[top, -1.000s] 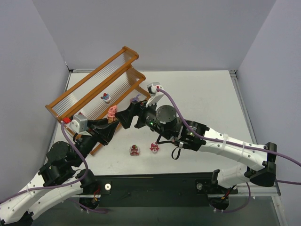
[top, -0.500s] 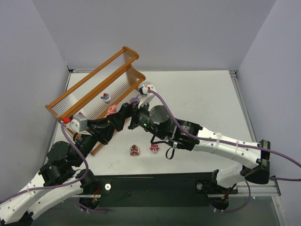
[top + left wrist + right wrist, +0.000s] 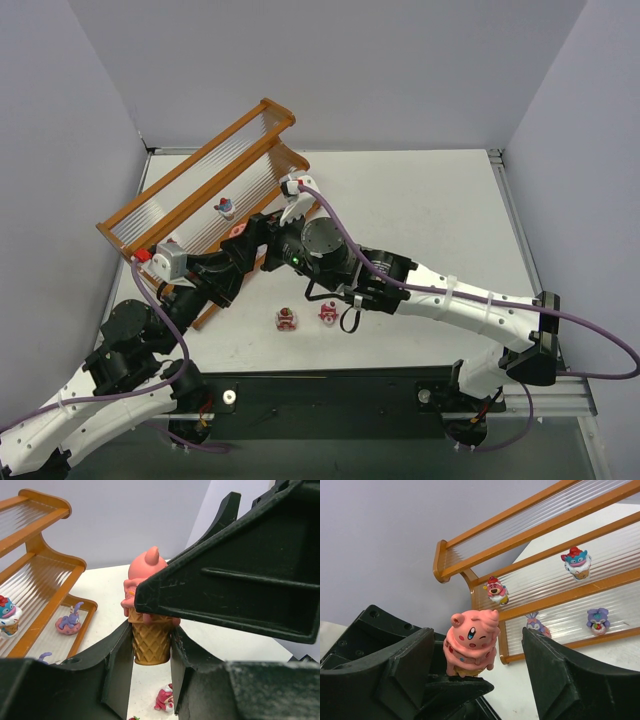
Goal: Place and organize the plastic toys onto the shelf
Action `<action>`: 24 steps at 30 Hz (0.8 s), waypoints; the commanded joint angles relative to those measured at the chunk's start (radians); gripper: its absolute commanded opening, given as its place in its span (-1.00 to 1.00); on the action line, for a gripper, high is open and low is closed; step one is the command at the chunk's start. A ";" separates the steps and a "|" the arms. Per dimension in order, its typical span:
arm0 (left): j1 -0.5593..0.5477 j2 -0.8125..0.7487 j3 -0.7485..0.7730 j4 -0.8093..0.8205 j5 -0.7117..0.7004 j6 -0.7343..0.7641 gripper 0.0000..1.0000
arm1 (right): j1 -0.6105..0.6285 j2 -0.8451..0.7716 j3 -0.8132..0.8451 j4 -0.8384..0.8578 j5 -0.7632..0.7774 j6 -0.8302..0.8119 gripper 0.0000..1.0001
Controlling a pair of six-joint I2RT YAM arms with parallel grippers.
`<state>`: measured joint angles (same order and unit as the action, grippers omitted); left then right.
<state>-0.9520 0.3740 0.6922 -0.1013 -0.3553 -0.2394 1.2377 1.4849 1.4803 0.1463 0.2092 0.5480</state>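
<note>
My left gripper (image 3: 240, 250) is shut on the waffle cone of a pink ice-cream figurine (image 3: 238, 232), held upright in front of the shelf (image 3: 200, 190). In the left wrist view the cone (image 3: 150, 640) sits between my left gripper's (image 3: 150, 652) jaws. My right gripper (image 3: 252, 232) is open, and in the right wrist view (image 3: 477, 650) its fingers stand on either side of the figurine (image 3: 470, 640) without touching it. Its finger (image 3: 240, 580) crosses over the toy in the left wrist view.
Several toys stand on the shelf (image 3: 545, 530): a red bear (image 3: 495, 590), a blue one with a red hat (image 3: 576, 562), a purple one (image 3: 598, 619), a purple bunny (image 3: 535, 624). Two red-pink toys (image 3: 286, 318) (image 3: 328, 313) lie on the table.
My right arm has moved left toward the shelf, and its open jaws now flank the pink figurine. My left gripper has kept still with the toy.
</note>
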 commanded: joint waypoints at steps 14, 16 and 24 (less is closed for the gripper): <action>0.001 -0.014 0.038 -0.018 -0.005 -0.029 -0.37 | -0.041 0.000 0.043 -0.022 -0.007 0.003 -1.00; 0.002 -0.014 0.067 -0.067 -0.013 -0.046 0.08 | -0.055 -0.011 0.012 -0.008 0.001 -0.023 -1.00; 0.001 -0.018 0.162 -0.270 -0.053 -0.103 0.72 | -0.096 -0.055 -0.112 0.186 -0.024 -0.160 -1.00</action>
<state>-0.9512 0.3683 0.7826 -0.2611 -0.3717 -0.3019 1.1576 1.4837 1.3975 0.1745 0.1795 0.4850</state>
